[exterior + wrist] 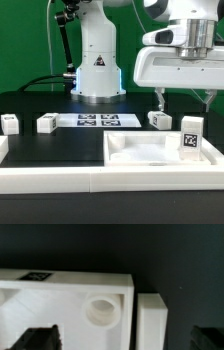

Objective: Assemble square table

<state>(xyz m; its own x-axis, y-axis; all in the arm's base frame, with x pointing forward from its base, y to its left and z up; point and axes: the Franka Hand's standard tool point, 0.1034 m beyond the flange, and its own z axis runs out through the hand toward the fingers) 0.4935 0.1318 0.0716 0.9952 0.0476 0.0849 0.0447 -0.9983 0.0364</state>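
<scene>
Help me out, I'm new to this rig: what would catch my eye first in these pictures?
The white square tabletop, a tray with a raised rim, fills the foreground, and the open gripper hangs above its corner at the exterior view's right. A tagged leg stands upright by that corner; three other legs lie on the dark table behind, flanking the marker board.

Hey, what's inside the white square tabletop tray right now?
Inside the tabletop, the tagged leg stands upright on the white floor; the wrist view adds a round hole at one corner. Its near wall hides the floor's front strip.
</scene>
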